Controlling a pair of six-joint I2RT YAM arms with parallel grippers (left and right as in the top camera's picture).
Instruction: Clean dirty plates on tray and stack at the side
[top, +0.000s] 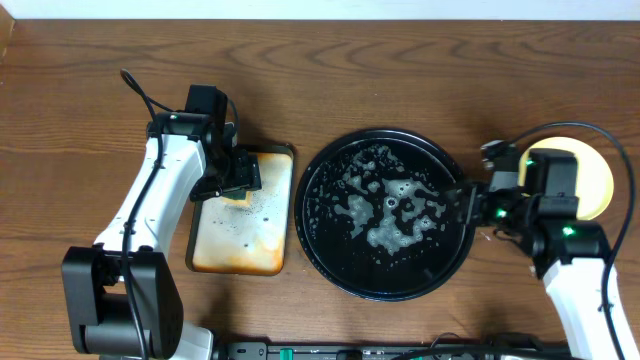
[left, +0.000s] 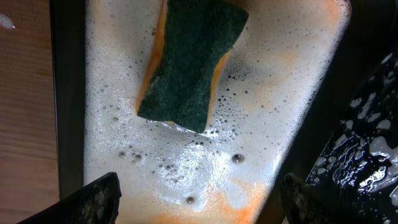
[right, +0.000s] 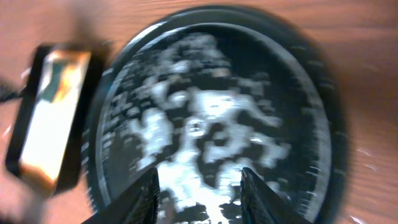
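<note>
The large round black tray (top: 325, 245) sits mid-table, covered in patches of white foam, with no plate on it; it also fills the blurred right wrist view (right: 311, 106). A pale yellow plate (top: 592, 180) lies on the table at the far right, partly hidden behind my right arm. No mint-green plate shows. My right gripper (top: 462, 205) is open and empty over the tray's right edge (right: 199, 193). My left gripper (top: 240, 182) is open and empty (left: 199, 199) above a green-and-yellow sponge (left: 189, 62).
The sponge lies in a smaller rectangular tray (top: 240, 245) left of the black tray, full of foam with orange stains (left: 280, 93); it also shows in the right wrist view (right: 50, 124). Bare wooden table surrounds everything.
</note>
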